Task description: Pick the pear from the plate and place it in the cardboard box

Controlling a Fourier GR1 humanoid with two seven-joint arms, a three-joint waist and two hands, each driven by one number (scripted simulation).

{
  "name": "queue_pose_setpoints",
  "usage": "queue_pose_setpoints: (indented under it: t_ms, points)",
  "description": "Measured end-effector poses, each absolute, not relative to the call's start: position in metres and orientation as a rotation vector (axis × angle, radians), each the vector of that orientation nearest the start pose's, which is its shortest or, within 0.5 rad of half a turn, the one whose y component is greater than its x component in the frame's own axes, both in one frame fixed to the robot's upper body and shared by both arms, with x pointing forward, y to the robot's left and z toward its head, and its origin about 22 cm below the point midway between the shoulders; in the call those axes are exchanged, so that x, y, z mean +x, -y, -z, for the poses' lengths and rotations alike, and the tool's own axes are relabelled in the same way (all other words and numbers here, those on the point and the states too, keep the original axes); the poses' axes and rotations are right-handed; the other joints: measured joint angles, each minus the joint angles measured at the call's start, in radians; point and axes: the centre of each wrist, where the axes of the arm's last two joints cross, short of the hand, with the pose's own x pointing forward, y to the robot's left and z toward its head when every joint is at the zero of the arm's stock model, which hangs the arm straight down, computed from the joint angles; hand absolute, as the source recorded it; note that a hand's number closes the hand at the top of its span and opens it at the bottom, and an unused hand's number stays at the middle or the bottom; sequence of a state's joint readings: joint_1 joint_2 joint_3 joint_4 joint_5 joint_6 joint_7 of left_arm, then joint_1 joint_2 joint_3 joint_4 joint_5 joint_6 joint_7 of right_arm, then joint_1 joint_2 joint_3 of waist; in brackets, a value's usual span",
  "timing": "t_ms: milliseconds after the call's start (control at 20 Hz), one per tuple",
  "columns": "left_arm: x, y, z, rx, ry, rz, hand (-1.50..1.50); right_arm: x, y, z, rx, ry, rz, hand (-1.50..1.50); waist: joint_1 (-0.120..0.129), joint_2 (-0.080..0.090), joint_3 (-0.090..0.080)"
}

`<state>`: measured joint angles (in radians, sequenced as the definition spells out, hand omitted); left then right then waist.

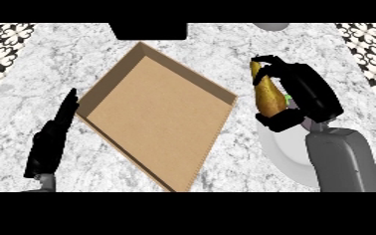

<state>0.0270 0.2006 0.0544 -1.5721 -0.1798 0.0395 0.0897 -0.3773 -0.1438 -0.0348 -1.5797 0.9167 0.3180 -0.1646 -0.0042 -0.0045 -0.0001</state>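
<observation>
Right hand curled round a pear, just right of an open cardboard box on a marble counter.

The grey-white marble counter top (220,45) fills the view. On it, left of middle, lies the wide, shallow brown cardboard box (158,117), open and turned corner-on like a diamond, its floor bare. At the near right the round white plate (283,152) is partly hidden under the grey right forearm. The black right hand (308,92) is over the plate's far edge, fingers and thumb curled round the long yellow-brown pear (267,97), which stands nearly upright, near the box's right corner but apart from it; whether it is clear of the plate cannot be told. The black left hand (50,139) is just beside the box's left edge, fingers straight and pressed together, holding nothing.
</observation>
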Motion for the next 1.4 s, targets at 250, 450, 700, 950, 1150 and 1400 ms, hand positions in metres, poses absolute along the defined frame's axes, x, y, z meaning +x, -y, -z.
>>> queue_pose_setpoints:
  t_ms: [250,450,700,950,1150,1400]
  points:
    - [0.237,-0.292,-0.013,0.388,1.448,0.202,0.0,0.309,0.195,-0.146,-0.457,1.894,-1.058,1.5,0.002,0.0,0.0]
    - [0.238,-0.29,-0.009,0.384,1.451,0.2,0.0,0.307,0.171,-0.169,-0.387,1.936,-1.051,1.5,0.005,0.002,0.0]
    - [0.238,-0.287,-0.009,0.375,1.451,0.209,0.0,0.313,0.131,-0.197,-0.367,1.933,-1.046,1.5,0.011,0.003,0.0]
    - [0.242,-0.286,-0.01,0.377,1.459,0.217,0.0,0.324,0.085,-0.2,-0.365,1.898,-1.067,1.5,0.018,0.004,0.0]
    - [0.239,-0.285,-0.008,0.37,1.465,0.216,0.0,0.332,0.051,-0.193,-0.367,1.845,-1.103,1.5,0.024,0.005,0.0]
    - [0.245,-0.278,-0.008,0.363,1.472,0.222,0.0,0.348,0.015,-0.177,-0.373,1.765,-1.152,1.5,0.035,0.008,0.0]
